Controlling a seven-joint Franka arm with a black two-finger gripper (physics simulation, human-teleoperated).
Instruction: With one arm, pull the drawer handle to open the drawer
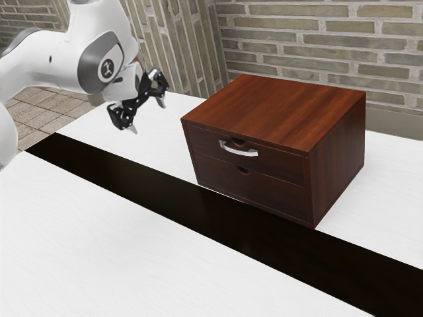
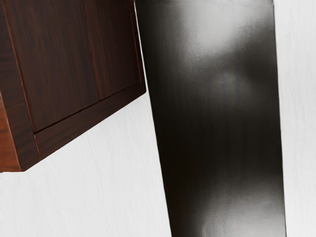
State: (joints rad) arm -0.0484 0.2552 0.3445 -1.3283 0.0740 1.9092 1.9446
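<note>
Exterior view: my arm [image 1: 39, 66], white, enters from the exterior view's upper left. My claw [image 1: 147, 117], black, hangs above the desk [image 1: 99, 251] with its fingers spread wide and nothing between them. Cabinet [image 1: 277, 109], dark reddish wood, stands on the desk toward the exterior view's right, well apart from the claw. Upper drawer [image 1: 277, 162]: front flush with the cabinet frame, shut. Drawer handle [image 1: 238, 149]: one, silver, curved, mounted on that front near its upper edge, untouched. Lower drawer [image 1: 258, 188]: likewise flush, a small notch at its top edge. Black stripe [image 1: 165, 198] crosses the white desk and meets the foot of the cabinet's front. Brick wall [image 1: 317, 33] behind. Wrist view: one corner of the cabinet [image 2: 64, 74], a panelled face; white desk [image 2: 98, 197] beside it; the black stripe [image 2: 217, 123] runs alongside, reaching the cabinet's corner.
</note>
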